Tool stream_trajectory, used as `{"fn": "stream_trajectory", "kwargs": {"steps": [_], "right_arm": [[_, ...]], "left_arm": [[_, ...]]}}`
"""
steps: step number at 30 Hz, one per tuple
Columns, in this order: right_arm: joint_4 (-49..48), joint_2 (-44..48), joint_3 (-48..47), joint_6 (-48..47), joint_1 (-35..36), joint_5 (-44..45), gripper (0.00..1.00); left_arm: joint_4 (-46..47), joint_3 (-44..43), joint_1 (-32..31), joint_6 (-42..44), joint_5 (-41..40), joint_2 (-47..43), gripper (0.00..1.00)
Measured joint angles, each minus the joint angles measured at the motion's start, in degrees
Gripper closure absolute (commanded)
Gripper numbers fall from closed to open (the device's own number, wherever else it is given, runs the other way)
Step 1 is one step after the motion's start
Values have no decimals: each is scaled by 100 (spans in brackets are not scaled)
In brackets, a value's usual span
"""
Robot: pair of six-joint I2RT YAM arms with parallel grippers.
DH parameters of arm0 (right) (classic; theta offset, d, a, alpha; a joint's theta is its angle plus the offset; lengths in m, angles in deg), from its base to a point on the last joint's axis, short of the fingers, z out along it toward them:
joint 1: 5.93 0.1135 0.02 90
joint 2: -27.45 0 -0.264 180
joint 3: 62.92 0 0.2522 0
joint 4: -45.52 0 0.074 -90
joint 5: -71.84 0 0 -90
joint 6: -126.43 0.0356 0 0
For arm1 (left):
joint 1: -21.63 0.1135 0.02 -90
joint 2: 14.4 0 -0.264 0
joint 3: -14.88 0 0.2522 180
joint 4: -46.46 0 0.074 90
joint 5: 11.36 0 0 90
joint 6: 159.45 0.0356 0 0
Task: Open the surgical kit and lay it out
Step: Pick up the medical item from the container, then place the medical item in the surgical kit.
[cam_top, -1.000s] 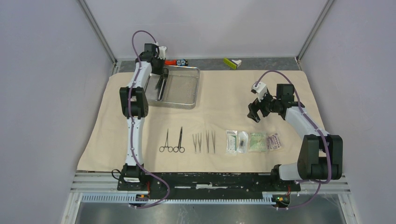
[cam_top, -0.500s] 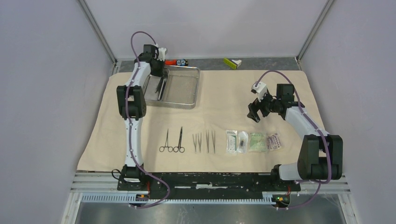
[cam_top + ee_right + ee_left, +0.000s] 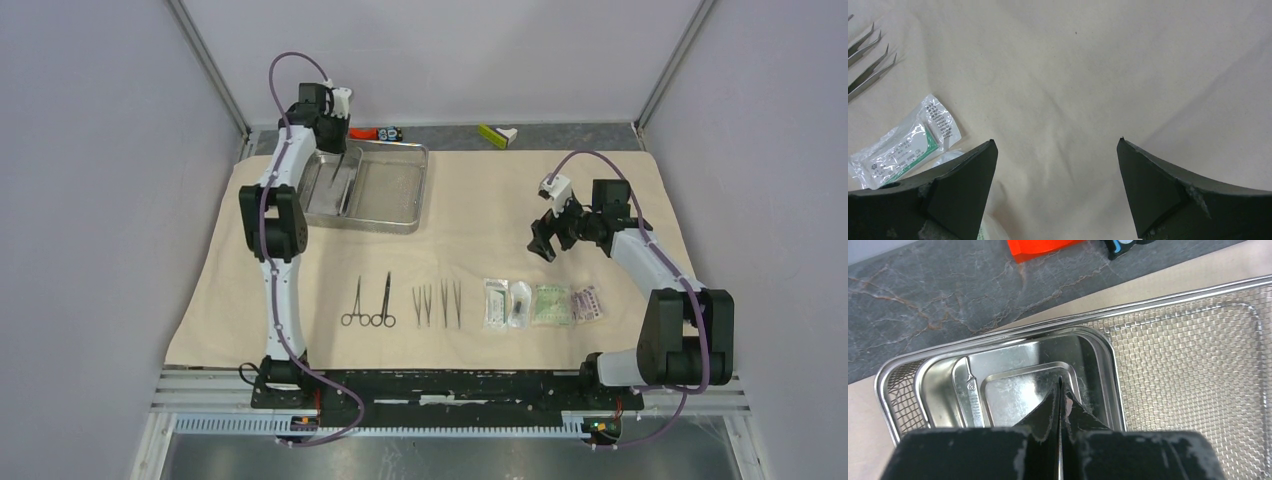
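Observation:
The beige cloth wrap (image 3: 480, 210) lies spread flat. On its far left stands the steel mesh tray (image 3: 418, 190) with a smaller shiny inner tray (image 3: 322, 190). My left gripper (image 3: 337, 148) hovers over the inner tray (image 3: 1098, 355), shut on a thin metal instrument seen edge-on; its kind does not show. A flat metal handle (image 3: 971, 397) lies in that tray. Along the near edge lie forceps (image 3: 355, 303), scissors (image 3: 384, 300), tweezers (image 3: 437, 303) and sealed packets (image 3: 543, 303). My right gripper (image 3: 541, 243) hangs open over bare cloth (image 3: 1058, 145), beyond a packet (image 3: 903, 145).
An orange and black piece (image 3: 380, 133) and a yellow-green and white object (image 3: 497, 134) lie on the dark strip behind the cloth. Grey walls close in the left, right and back. Bare cloth spreads between the tray and my right gripper.
My left gripper has risen from the inner tray and drawn back toward the far edge, still shut. The right arm has barely moved.

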Motion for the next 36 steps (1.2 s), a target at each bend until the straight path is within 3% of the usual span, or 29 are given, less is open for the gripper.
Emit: {"fn": "stream_trajectory", "kwargs": {"steps": [10, 17, 36], "right_arm": [[-595, 0, -179, 844, 179, 39, 3], [-1147, 142, -498, 1187, 885, 160, 3], [-1532, 994, 208, 1414, 940, 140, 3]], "left_arm": [[39, 870, -2, -293, 208, -1121, 98], [238, 2363, -44, -555, 105, -2660, 98], [282, 6288, -767, -868, -675, -6704, 98]]}}
